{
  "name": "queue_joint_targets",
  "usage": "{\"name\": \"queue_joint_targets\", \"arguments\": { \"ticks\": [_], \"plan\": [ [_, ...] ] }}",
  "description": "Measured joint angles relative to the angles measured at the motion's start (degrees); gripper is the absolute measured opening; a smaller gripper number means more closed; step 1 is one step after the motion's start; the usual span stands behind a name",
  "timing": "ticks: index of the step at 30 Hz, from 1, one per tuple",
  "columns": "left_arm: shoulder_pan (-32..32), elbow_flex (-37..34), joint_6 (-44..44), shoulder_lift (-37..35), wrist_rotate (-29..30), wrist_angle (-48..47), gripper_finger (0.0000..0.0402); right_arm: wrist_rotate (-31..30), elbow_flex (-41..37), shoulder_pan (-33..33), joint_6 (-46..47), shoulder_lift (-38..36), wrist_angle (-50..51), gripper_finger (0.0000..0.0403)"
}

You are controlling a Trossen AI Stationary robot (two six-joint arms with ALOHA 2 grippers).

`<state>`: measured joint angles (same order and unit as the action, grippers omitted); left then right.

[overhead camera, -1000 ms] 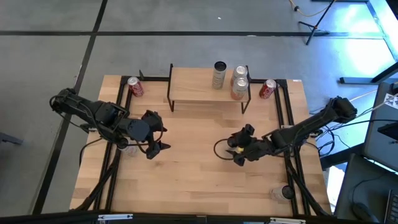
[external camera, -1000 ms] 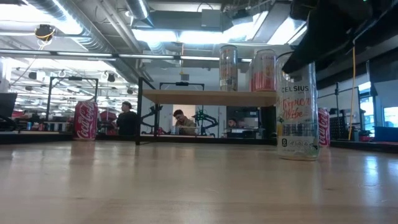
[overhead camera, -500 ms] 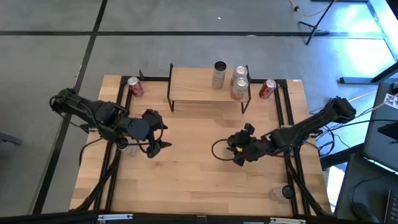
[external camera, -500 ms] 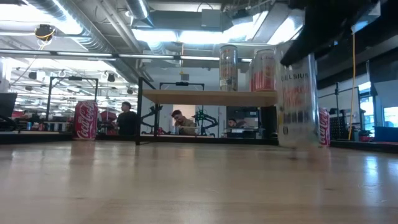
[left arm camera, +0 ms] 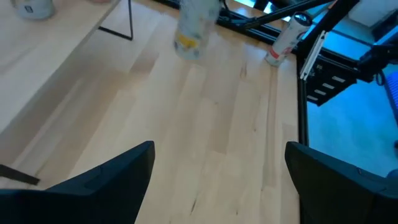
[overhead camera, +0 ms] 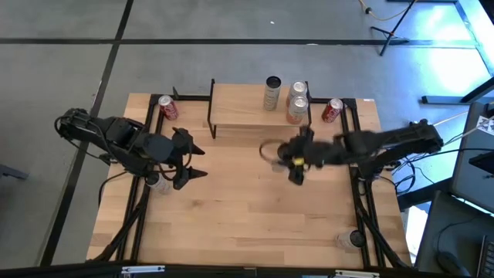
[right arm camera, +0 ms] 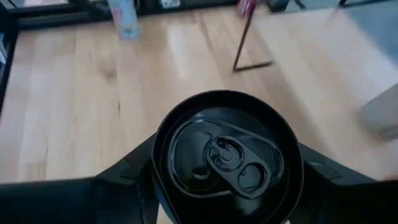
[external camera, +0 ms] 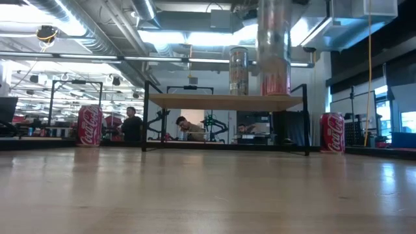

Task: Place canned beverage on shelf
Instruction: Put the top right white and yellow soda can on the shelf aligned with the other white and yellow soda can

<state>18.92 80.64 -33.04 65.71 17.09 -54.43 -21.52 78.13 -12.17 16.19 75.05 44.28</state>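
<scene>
My right gripper [overhead camera: 282,155] is shut on a tall pale can with a black top [right arm camera: 227,152]. It holds the can in the air just in front of the shelf [overhead camera: 255,104], a small light-wood board on thin black legs. The can shows blurred in the low view [external camera: 274,42]. Three cans stand upright on the shelf's right half [overhead camera: 296,110]. My left gripper [overhead camera: 188,160] is open and empty over the table's left half. Its fingers stand wide apart in the left wrist view [left arm camera: 217,180]. My right gripper pinches the can's side wall just under the top rim [right arm camera: 159,185] between its two fingers [right arm camera: 124,180], one on each side. The fingers come slanting down from the table's right. The can is upright and lifted clear of the table.
Two red cola cans stand on the table, one left of the shelf [overhead camera: 167,108] and one right of it [overhead camera: 332,110]. A pale container [overhead camera: 158,185] stands by the left arm, and a small clear thing sits near the front right corner [overhead camera: 351,239]. People sit in the room behind [external camera: 188,128].
My right gripper has lifted the pale can off the table and carried it up and toward the far edge, close to the shelf. The can stays upright. My left gripper has drawn back a little toward the table's left and far side, still open.
</scene>
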Motion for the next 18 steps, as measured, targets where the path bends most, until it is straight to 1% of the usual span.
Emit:
{"name": "queue_joint_targets", "arguments": {
  "ticks": [3, 6, 9, 13, 18],
  "plan": [
    [-0.25, 0.00, 0.20, 0.00, 0.25, 0.05, 0.0357, 3.44, 4.72, 5.98, -6.07, 0.00, 0.01, 0.0224],
    [-0.23, 0.00, -0.72, 0.00, 0.24, 1.79, 0.0357, 7.03, 6.98, 12.44, -10.33, -0.04, -1.67, 0.0224],
    [-0.23, 0.00, -0.70, 0.00, 0.39, 4.29, 0.0357, 9.85, 7.10, 17.47, -12.22, 0.13, -4.90, 0.0224],
    [-0.23, 0.00, -0.72, 0.00, 0.39, 4.51, 0.0357, 12.88, 7.17, 22.61, -15.97, 0.38, -8.83, 0.0224],
    [-0.23, 0.00, -0.72, 0.01, 0.39, 4.32, 0.0357, 19.46, 7.13, 29.11, -18.53, 2.95, -8.18, 0.0224]
  ]
}}
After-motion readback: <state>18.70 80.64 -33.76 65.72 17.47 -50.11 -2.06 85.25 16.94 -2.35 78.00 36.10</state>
